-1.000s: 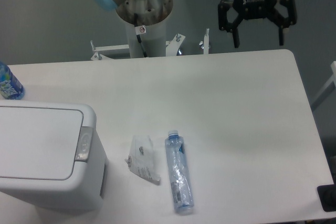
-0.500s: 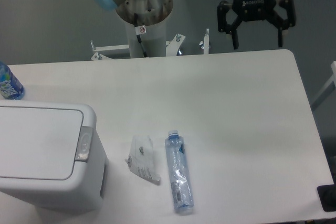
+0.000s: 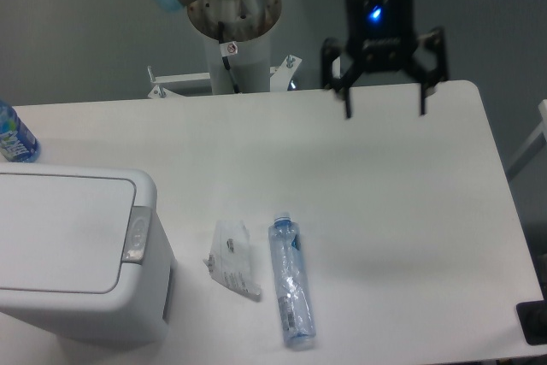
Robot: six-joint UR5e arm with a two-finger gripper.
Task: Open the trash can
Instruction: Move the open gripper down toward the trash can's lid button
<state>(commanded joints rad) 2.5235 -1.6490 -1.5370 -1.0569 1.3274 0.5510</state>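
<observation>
The trash can (image 3: 68, 254) is a large white bin at the lower left of the table, its flat lid down. A silver-grey button strip (image 3: 136, 235) runs along the lid's right edge. My gripper (image 3: 385, 111) hangs above the far right part of the table, well away from the bin. Its two black fingers are spread wide and nothing is between them.
A clear plastic bottle (image 3: 291, 281) lies on the table right of the bin, with a crumpled clear wrapper (image 3: 232, 259) beside it. A blue-labelled bottle (image 3: 14, 137) stands at the far left edge. The arm's base column (image 3: 232, 32) rises behind the table.
The gripper has moved left and lower, from beyond the table's far right corner to over the tabletop. Its fingers stay spread. Nothing on the table moved.
</observation>
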